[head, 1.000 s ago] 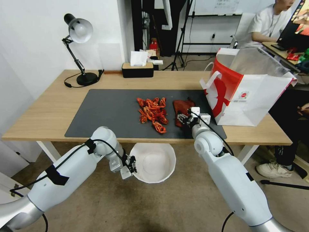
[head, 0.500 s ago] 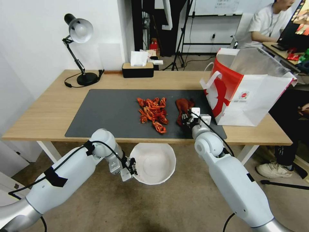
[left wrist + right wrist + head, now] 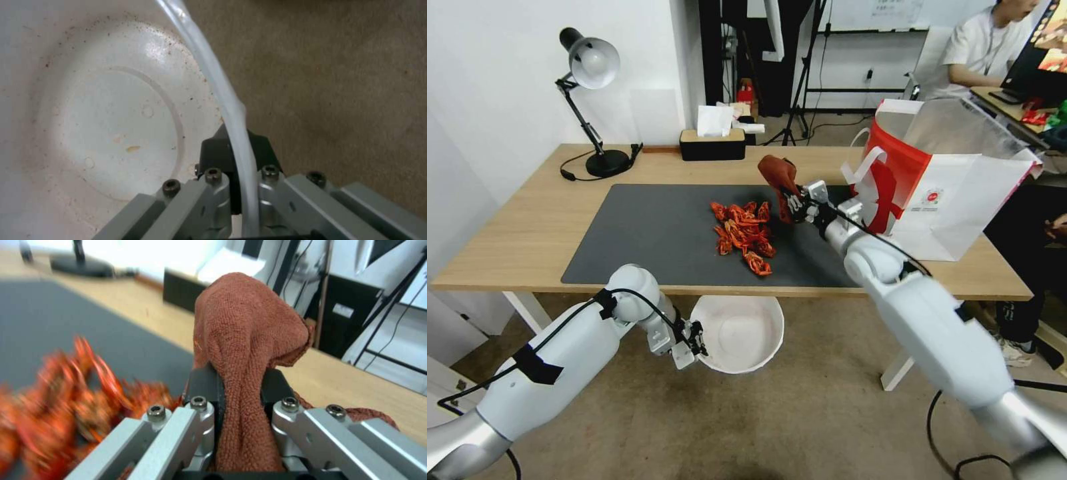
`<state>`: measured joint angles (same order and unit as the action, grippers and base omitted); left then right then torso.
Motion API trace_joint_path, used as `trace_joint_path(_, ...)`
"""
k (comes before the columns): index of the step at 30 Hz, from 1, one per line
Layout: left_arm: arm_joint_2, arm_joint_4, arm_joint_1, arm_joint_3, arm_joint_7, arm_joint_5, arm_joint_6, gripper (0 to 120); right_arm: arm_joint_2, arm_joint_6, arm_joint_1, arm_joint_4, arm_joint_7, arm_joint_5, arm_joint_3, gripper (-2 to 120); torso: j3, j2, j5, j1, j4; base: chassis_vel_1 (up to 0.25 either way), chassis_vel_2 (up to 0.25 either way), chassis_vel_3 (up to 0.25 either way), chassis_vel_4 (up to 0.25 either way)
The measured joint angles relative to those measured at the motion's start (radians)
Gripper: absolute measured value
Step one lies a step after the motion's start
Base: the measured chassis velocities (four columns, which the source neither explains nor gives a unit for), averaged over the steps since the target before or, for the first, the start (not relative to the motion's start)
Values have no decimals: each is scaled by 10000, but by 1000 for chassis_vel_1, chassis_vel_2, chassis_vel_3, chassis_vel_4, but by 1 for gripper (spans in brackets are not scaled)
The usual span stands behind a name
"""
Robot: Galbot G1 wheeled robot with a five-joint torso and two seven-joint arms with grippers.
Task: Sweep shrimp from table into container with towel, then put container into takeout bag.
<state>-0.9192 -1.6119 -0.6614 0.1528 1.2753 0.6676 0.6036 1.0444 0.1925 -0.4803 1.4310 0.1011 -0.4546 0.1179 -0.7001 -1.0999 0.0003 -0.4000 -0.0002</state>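
Observation:
The shrimp point(image 3: 744, 236) lie in a red-orange pile on the dark mat point(image 3: 647, 233), and show blurred in the right wrist view point(image 3: 66, 400). My right gripper point(image 3: 796, 200) is shut on the rust-red towel point(image 3: 779, 175), lifted above the mat just right of and behind the pile; the cloth bunches up between its fingers point(image 3: 242, 356). Below the table's front edge my left gripper point(image 3: 696, 337) is shut on the rim of the white container point(image 3: 737, 332), held over the floor. The left wrist view shows the rim point(image 3: 222, 100) pinched between the fingers. The takeout bag point(image 3: 944, 180) stands open at the table's right end.
A black desk lamp point(image 3: 590, 100) and a tissue box point(image 3: 712, 143) stand along the far side of the wooden table point(image 3: 514, 227). A person sits at a desk behind the bag. Bare floor lies under the container.
My right gripper has lifted the towel off the mat and carried it up and back toward the far side of the shrimp pile. The left arm and container shifted slightly left.

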Motion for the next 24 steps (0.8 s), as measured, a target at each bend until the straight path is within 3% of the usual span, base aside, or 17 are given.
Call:
trace_joint_path(11,10,40,0,-37,-149,121,104,0,741,-196,1620,-2563,1011,2068,955,10,-1,0,-3,-1,1,0,0,0,0)
trace_joint_path(12,10,40,0,-37,-149,121,104,0,741,-196,1620,-2563,1011,2068,955,10,-1,0,-3,-1,1,0,0,0,0)
trace_joint_path(14,-40,100,43,-45,-265,242,123,0,997,-1464,1944,-3119,1260,2231,1142,10,0,0,-4,-1,4,0,0,0,0)
trace_joint_path(24,-98,147,39,-149,-411,519,307,0,1281,-1860,2154,-4028,1791,2237,1246,10,1,0,-4,-1,-1,0,0,0,0)
